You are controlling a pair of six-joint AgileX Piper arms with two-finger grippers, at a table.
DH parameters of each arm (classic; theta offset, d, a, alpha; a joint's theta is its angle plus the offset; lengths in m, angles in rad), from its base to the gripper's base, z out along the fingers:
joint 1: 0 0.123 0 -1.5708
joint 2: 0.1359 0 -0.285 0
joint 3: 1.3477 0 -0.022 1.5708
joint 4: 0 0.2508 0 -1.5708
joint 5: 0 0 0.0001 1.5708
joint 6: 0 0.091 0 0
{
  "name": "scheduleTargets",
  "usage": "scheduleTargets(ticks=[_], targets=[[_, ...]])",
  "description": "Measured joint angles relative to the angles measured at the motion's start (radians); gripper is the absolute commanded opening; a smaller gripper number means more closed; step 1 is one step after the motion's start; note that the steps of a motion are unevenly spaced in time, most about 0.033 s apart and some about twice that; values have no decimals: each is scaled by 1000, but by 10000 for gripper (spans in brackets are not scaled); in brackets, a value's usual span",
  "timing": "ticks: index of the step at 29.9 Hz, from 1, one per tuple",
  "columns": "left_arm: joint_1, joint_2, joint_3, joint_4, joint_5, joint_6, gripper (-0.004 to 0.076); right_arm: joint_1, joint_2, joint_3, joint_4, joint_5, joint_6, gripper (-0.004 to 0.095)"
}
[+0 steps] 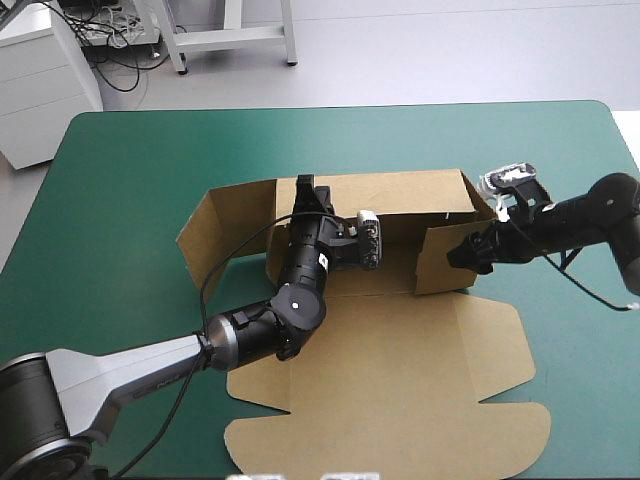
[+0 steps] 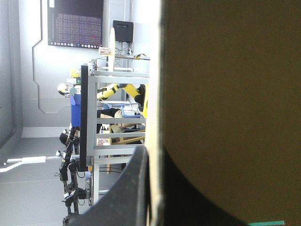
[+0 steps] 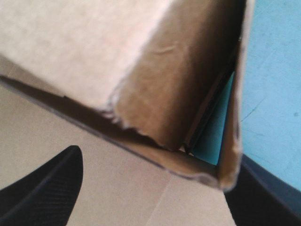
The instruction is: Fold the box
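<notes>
Now the left gripper [image 1: 305, 190] pinches the box [image 1: 400, 380] by its raised back wall; the right gripper [image 1: 461, 251], fingers [image 3: 42, 193] spread, straddles the right end wall, nearest to tuck it.

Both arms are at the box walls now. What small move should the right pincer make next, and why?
Probably shut the right pincer on the raised right-end wall of the box: its fingers stand open astride that wall, while the left pincer pinches the back wall.

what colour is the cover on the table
Teal-green, plain with no pattern. The table cover shows best in the high view, all around the brown box.
</notes>
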Motion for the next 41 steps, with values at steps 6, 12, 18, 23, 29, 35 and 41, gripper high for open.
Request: scheduleTargets(ticks=[6,12,18,23,29,35,41], targets=[[0,0,0,0,-1,0,-32,76,-92,168,6,-230,-21,734],[0,0,0,0,-1,0,-32,157,-127,263,16,-456,-23,734],[0,0,0,0,0,0,-32,219,-127,274,36,-607,-7,733],[0,0,0,0,0,0,-32,226,-127,274,49,-635,14,528],[0,-1,0,0,8,0,-32,225,-127,274,41,-662,33,-16],[1,-2,0,-1,20,0,-32,223,-127,274,34,-676,41,-23],[1,-2,0,0,20,0,-31,223,-127,275,34,-678,46,-23]])
